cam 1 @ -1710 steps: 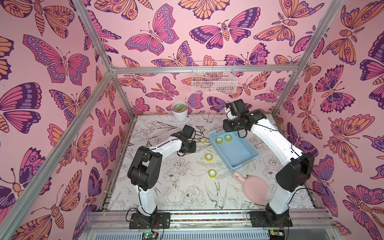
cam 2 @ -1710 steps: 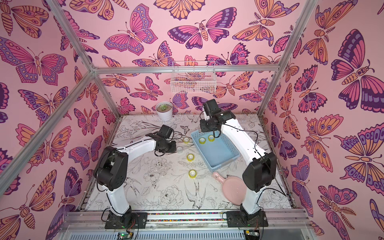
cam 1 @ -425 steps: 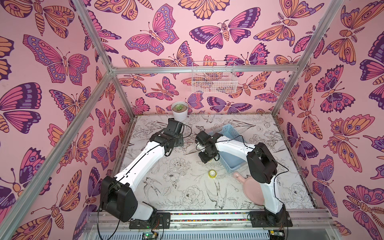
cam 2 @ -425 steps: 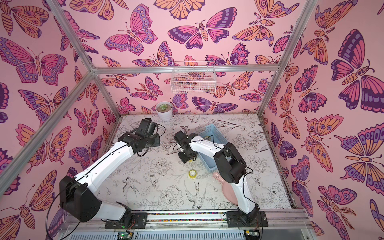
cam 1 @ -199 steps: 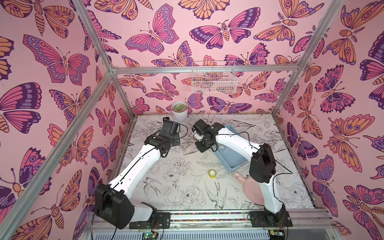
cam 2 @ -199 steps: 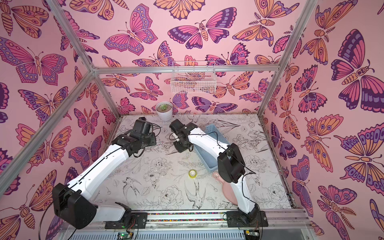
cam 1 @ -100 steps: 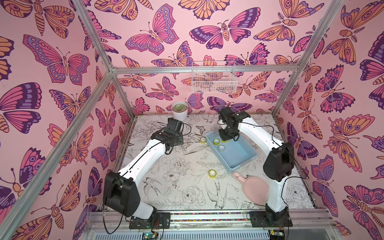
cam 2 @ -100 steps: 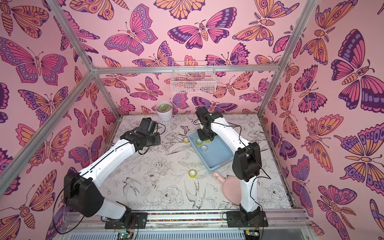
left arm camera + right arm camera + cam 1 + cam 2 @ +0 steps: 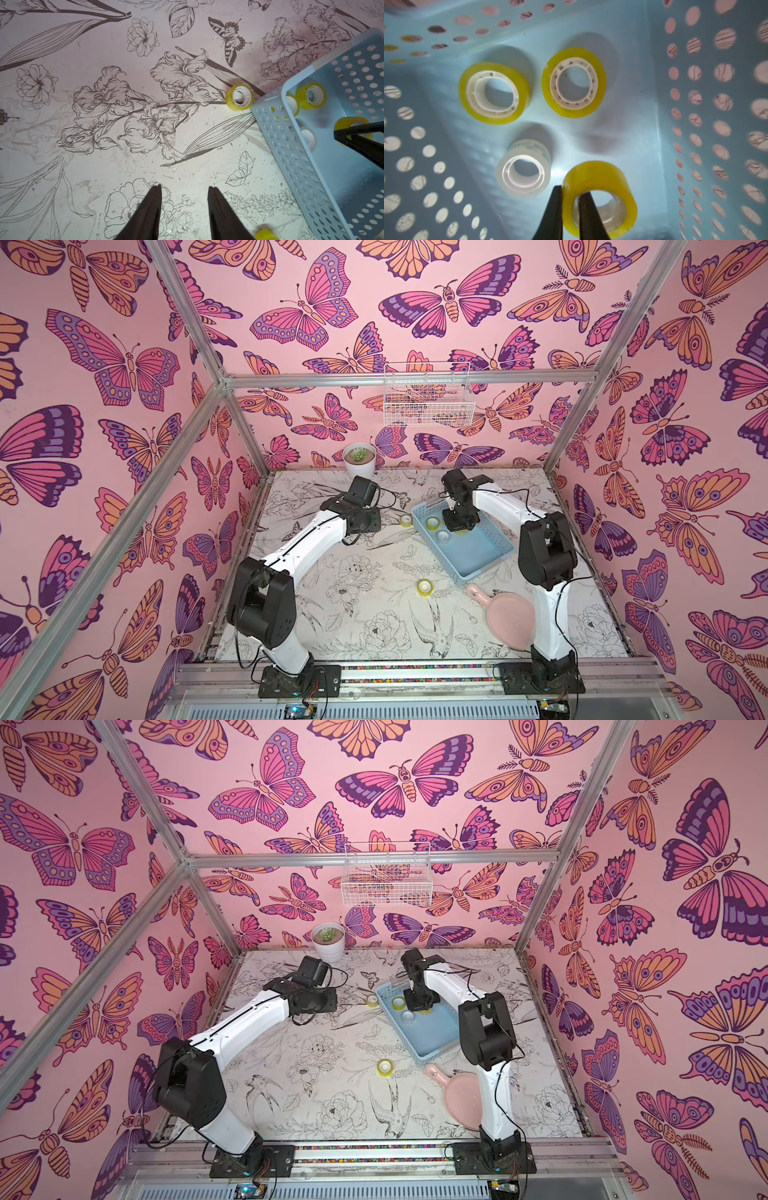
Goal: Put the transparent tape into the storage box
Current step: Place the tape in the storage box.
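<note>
The light blue storage box (image 9: pixel 486 568) (image 9: pixel 436 1036) lies right of the table's middle. My right gripper (image 9: pixel 571 190) (image 9: pixel 457 526) hangs inside it, shut on the wall of a yellowish transparent tape roll (image 9: pixel 600 178), one finger inside the core. On the box floor (image 9: pixel 623 124) lie two yellow rolls (image 9: pixel 494 93) (image 9: pixel 574 83) and a clear one (image 9: pixel 524 168). Another roll (image 9: pixel 406 519) (image 9: pixel 240 96) touches the box's outer corner, and one (image 9: pixel 424 586) lies nearer the front. My left gripper (image 9: pixel 184 187) (image 9: pixel 365 520) hovers open and empty over the table, left of the box.
A pink handled plate (image 9: pixel 509 620) lies in front of the box beside the right arm's base. At the back wall stands a white pot with a succulent (image 9: pixel 359 458). Above it, a white wire basket (image 9: pixel 428 402) hangs on the wall.
Over the last second my right gripper carried the roll from left of the box to its far end and down into it. The left arm shifted slightly.
</note>
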Robot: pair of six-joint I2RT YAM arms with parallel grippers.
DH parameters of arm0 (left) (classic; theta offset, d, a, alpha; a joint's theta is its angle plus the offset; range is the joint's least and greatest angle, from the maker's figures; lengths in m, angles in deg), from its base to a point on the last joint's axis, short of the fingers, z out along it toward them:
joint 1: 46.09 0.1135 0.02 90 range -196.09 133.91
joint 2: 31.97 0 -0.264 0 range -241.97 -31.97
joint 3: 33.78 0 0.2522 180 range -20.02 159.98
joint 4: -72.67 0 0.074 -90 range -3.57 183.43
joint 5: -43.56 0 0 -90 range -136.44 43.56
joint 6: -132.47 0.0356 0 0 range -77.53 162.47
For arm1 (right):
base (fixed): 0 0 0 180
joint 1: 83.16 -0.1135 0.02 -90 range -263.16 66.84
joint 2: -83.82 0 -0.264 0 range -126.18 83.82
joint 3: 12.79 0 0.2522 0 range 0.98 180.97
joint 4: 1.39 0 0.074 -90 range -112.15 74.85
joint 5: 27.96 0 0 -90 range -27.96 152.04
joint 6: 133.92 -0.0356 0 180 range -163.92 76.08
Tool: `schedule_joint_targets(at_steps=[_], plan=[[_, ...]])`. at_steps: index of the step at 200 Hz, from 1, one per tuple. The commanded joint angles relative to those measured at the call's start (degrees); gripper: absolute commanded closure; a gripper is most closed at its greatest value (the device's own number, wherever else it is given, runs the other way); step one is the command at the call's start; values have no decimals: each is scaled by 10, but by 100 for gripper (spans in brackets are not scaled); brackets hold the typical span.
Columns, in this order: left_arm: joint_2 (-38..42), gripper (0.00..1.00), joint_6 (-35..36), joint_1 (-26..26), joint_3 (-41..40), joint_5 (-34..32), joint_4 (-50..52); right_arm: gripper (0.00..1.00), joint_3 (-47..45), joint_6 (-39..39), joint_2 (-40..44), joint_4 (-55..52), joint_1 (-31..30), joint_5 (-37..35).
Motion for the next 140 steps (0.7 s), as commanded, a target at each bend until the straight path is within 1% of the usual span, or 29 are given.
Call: schedule_joint_targets(at_steps=[1, 33, 68, 110, 128, 140], plan=[[-11, 57, 12, -1, 17, 10, -5, 100, 16, -9, -25, 13, 7, 3], [-18, 57, 14, -2, 21, 12, -5, 100, 10, -14, -36, 24, 9, 4], [-23, 57, 15, -2, 24, 14, -5, 96, 7, -19, -39, 31, 13, 10], [-28, 57, 15, -3, 25, 14, -5, 85, 5, -22, -30, 28, 12, 13], [-30, 57, 15, -3, 25, 14, -7, 78, 4, -24, -26, 27, 12, 14], [-32, 57, 15, -3, 25, 15, -8, 76, 2, -24, -23, 27, 12, 17]])
